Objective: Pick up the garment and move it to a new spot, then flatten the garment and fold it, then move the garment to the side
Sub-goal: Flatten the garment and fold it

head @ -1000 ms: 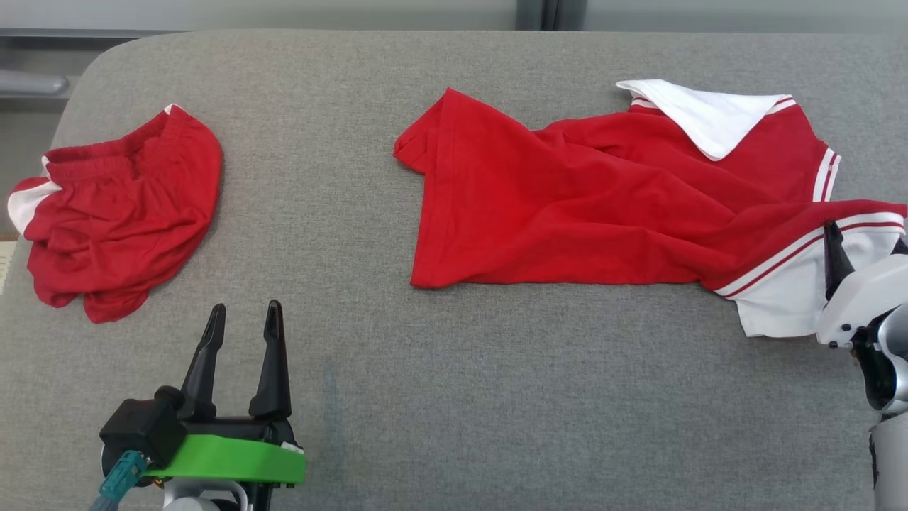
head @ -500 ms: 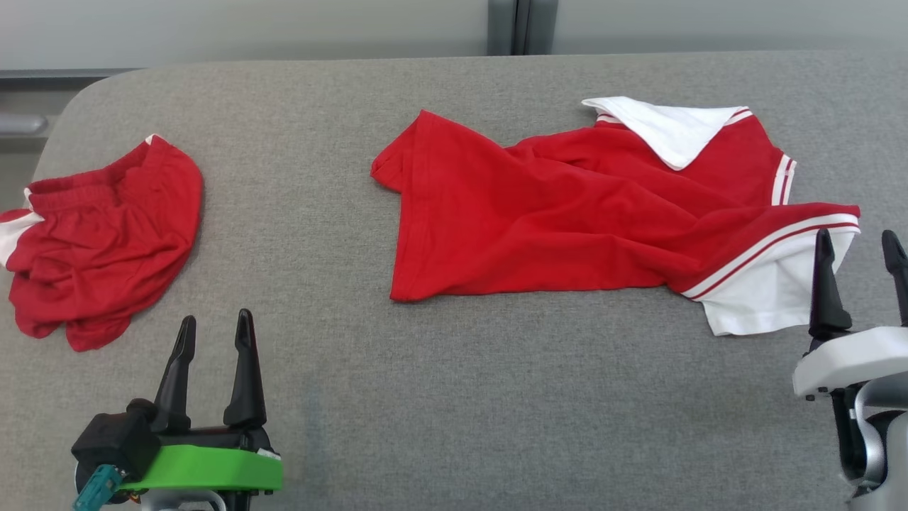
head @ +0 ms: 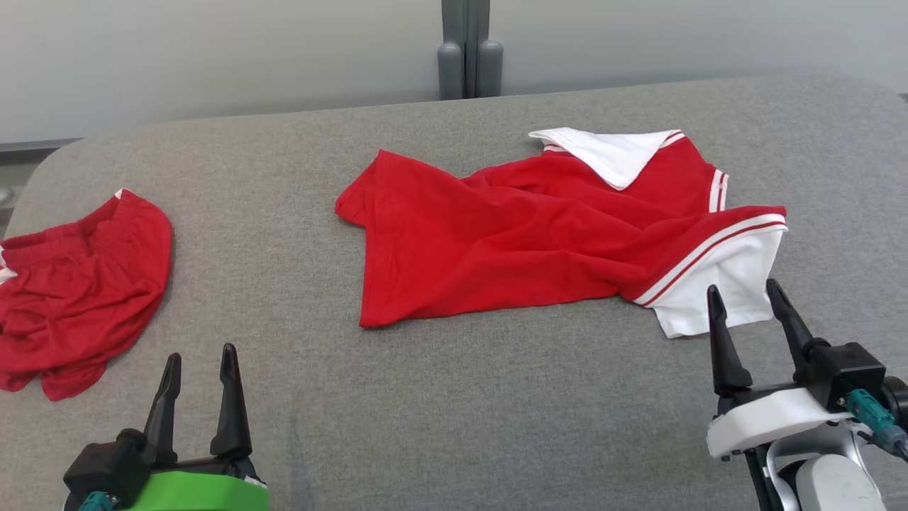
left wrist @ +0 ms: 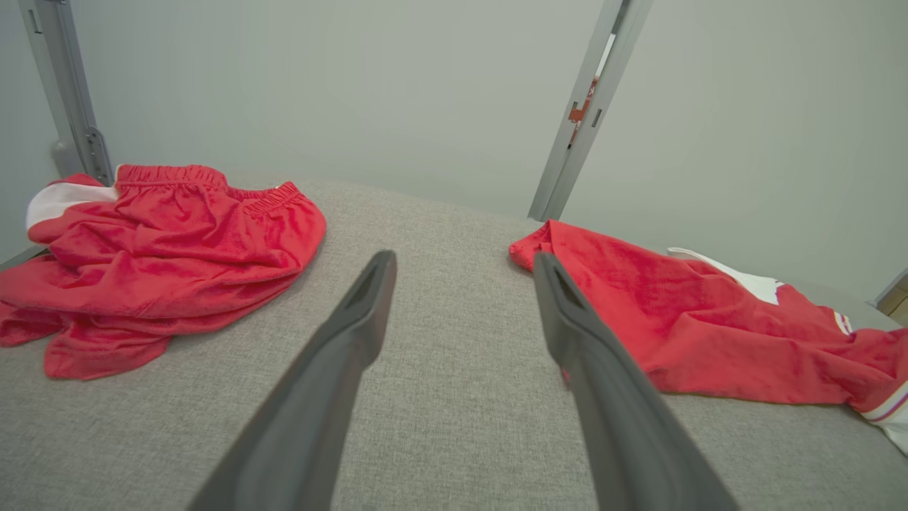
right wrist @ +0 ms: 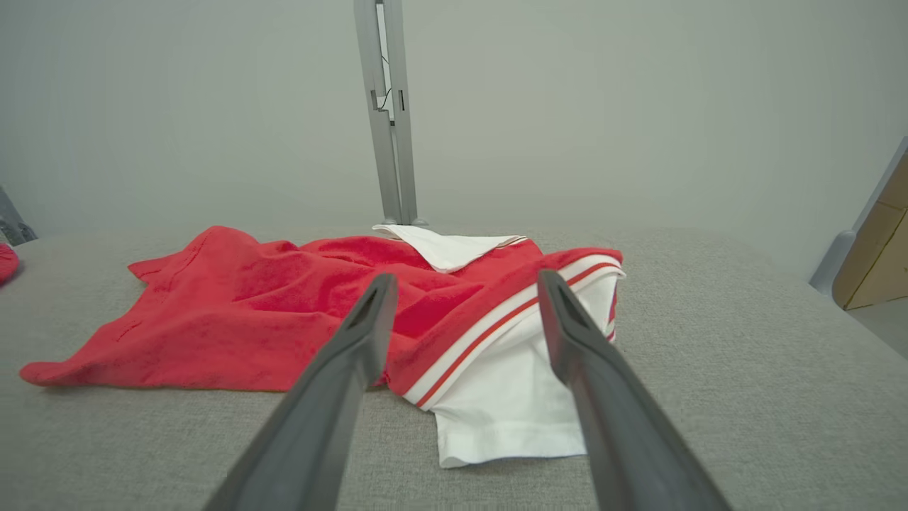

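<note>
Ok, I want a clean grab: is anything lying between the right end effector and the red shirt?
Nothing visible. The open right end effector points straight at the white sleeve of the red shirt; around it lies bare grey table.

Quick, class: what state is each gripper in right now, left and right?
Left gripper: open, holding nothing.
Right gripper: open, holding nothing, by the white sleeve end of the red shirt.
</note>
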{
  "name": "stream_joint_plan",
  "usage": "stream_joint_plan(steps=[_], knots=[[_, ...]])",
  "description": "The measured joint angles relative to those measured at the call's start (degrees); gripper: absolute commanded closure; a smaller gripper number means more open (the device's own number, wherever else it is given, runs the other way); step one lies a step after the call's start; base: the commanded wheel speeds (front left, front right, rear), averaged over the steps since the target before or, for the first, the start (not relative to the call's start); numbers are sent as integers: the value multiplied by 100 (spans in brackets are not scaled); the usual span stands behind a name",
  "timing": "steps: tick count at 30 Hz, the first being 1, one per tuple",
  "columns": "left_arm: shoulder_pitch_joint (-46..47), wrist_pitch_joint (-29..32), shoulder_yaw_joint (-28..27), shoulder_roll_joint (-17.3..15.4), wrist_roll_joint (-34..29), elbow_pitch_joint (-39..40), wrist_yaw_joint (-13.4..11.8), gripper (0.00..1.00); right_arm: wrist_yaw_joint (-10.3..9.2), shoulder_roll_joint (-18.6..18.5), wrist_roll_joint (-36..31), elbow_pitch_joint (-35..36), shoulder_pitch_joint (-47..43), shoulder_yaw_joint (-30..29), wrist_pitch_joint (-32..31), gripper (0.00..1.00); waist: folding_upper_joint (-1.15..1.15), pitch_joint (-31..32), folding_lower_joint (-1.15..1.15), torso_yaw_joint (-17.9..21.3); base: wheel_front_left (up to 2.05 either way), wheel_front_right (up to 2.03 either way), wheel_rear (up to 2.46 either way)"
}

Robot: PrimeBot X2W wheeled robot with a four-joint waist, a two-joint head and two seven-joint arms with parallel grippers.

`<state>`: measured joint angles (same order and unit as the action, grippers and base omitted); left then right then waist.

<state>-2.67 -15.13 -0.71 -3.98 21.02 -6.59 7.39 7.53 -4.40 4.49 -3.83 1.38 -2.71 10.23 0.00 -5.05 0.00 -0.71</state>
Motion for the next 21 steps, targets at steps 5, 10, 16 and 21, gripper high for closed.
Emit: stream_joint_plan(steps=[5, 10, 16, 21], knots=[[-19, 0, 45, -13, 3, -227, 0, 0, 0, -53, 64, -152, -23, 242, 51, 0, 0, 191, 0, 57, 0, 0, 0], [14, 0, 123, -47, 37, -521, 0, 0, 0, -83, 103, -280, -23, 416, 74, 0, 0, 378, 0, 55, 0, 0, 0], [57, 0, 161, -65, 44, -681, 0, 0, 0, -109, 158, -397, -23, 491, 74, 0, 0, 533, 0, 18, 0, 0, 0], [51, 0, 144, -73, 52, -690, 0, 0, 0, -100, 185, -434, -32, 466, 70, 0, 0, 603, 0, 8, 0, 0, 0]])
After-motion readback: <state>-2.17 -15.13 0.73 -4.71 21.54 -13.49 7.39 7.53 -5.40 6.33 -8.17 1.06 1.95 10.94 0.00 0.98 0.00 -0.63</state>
